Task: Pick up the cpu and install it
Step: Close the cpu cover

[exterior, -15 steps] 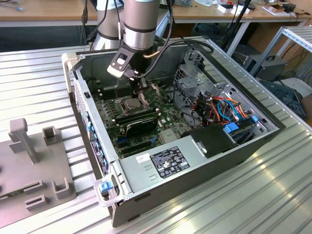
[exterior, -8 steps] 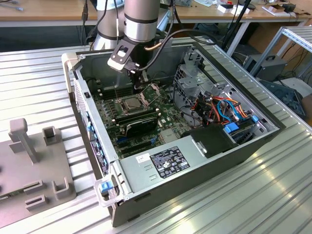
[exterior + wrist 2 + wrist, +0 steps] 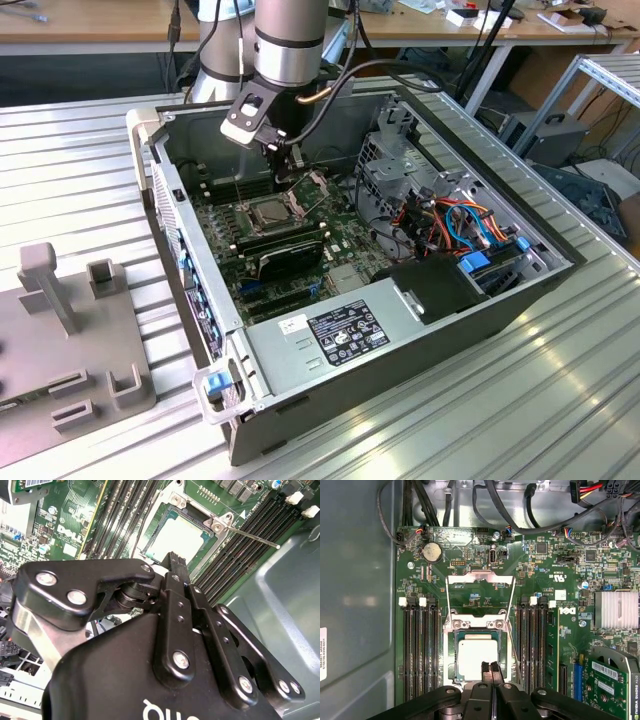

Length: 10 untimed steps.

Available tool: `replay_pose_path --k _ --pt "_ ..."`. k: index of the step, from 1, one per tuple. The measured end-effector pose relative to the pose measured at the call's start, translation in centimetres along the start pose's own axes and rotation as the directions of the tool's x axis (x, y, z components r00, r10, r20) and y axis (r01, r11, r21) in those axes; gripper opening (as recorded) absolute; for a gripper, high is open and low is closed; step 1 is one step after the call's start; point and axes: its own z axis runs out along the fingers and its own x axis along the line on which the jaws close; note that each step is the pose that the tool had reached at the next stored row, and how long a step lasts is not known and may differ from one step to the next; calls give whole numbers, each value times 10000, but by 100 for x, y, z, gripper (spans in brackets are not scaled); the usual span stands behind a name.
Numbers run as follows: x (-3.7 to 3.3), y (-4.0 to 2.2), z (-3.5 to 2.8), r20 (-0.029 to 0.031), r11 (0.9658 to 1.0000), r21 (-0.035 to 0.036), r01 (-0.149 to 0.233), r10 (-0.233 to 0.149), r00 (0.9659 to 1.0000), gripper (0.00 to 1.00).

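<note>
The cpu (image 3: pixel 477 656) lies flat in its socket on the green motherboard (image 3: pixel 470 550), silver top up; it also shows in the second wrist view (image 3: pixel 176 539) and in the exterior view (image 3: pixel 270 210). The hinged metal socket frame (image 3: pixel 480 578) is folded open beside it, and its thin lever (image 3: pixel 250 534) sticks out. My gripper (image 3: pixel 490 669) hovers just above the cpu's near edge, fingers pressed together with nothing between them. In the exterior view the gripper (image 3: pixel 291 170) hangs inside the open computer case, a little above the board.
Black memory slots (image 3: pixel 420 650) flank the socket on both sides. A graphics card (image 3: pixel 612 680) and a finned heat sink (image 3: pixel 616 610) lie to one side. The power supply (image 3: pixel 340 330), drive cage (image 3: pixel 400 170) and coloured cables (image 3: pixel 450 225) crowd the case. A grey fixture (image 3: pixel 60 340) sits at the exterior view's left.
</note>
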Motion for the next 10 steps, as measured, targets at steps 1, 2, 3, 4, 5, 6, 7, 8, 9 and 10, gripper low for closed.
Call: replay_pose_path --k 1,2,3,4,5,6,7,8,9,10 --pt "-1 0 -6 4 10000 2 1 -1 10000 11" --pt "-1 1 -13 0 10000 0 0 0 10000 11" --pt "-1 1 -23 -1 10000 -1 0 0 10000 11" --pt "-2 2 -36 0 10000 0 0 0 10000 11" --pt "-4 3 -62 -2 10000 -1 0 0 10000 11" --pt "-6 4 -95 -2 10000 -2 0 0 10000 11" --pt "-7 6 -123 -1 10000 -1 0 0 10000 11" --pt "-9 7 -156 -1 10000 -1 0 0 10000 11" --pt "-10 8 -174 -1 10000 -1 0 0 10000 11" --pt "-11 9 -186 -2 10000 -2 -1 1 10000 11"
